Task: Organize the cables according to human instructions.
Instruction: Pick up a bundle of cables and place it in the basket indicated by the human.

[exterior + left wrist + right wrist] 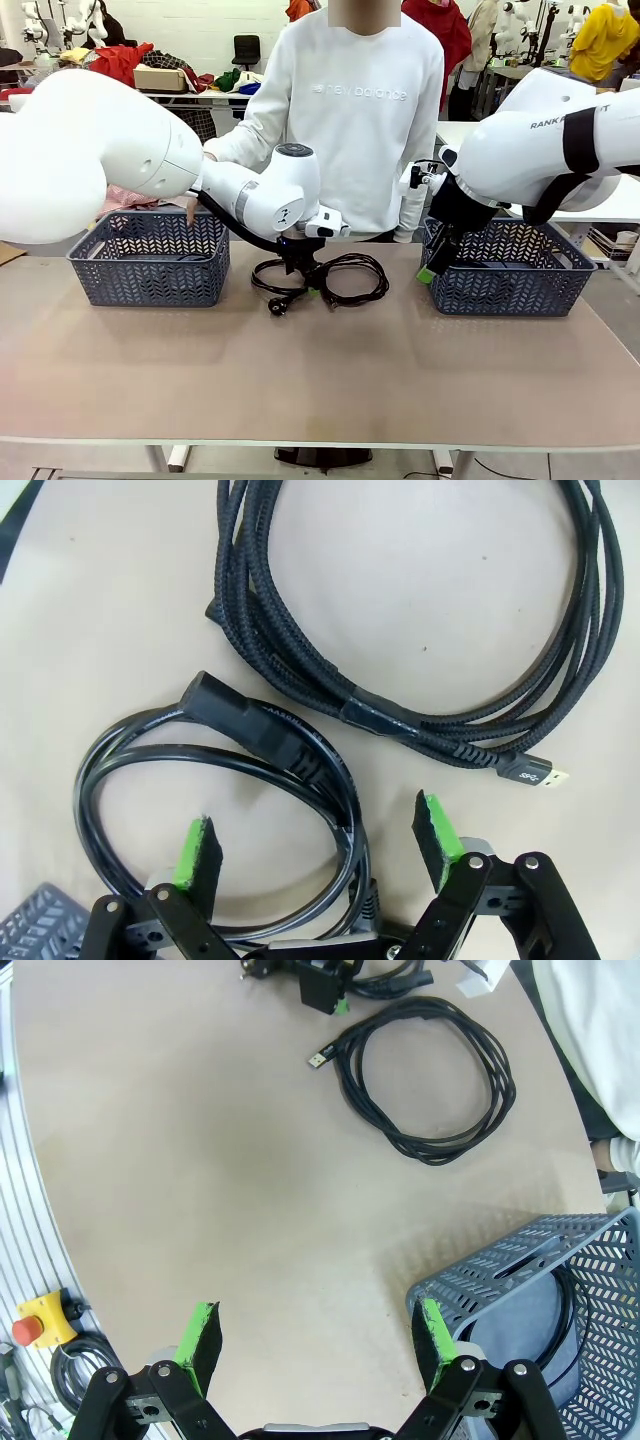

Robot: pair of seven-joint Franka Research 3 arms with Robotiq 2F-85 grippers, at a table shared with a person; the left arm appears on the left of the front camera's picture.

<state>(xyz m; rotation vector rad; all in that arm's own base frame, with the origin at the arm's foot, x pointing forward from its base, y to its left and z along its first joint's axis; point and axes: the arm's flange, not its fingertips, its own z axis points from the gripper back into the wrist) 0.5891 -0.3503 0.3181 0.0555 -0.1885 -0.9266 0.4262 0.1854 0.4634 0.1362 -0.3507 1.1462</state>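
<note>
Two cables lie at the table's middle by the far edge. One is a braided black coil (400,720) (352,275) (430,1080) with a metal USB plug (530,772). The other is a smooth black power cord (150,770) with a chunky plug (235,715) (278,305). My left gripper (315,845) (305,275) hangs open just over the power cord, with one side of that loop between its green pads (195,850). My right gripper (316,1345) (432,265) is open and holds nothing, at the left front corner of the right basket (560,1260). Another black cable (568,1305) lies in that basket.
A grey plastic basket (150,262) stands at the far left and its twin (510,270) at the far right. A person in a white sweatshirt (350,110) stands behind the table, one hand (190,208) over the left basket. A yellow emergency stop (40,1322) sits off the table.
</note>
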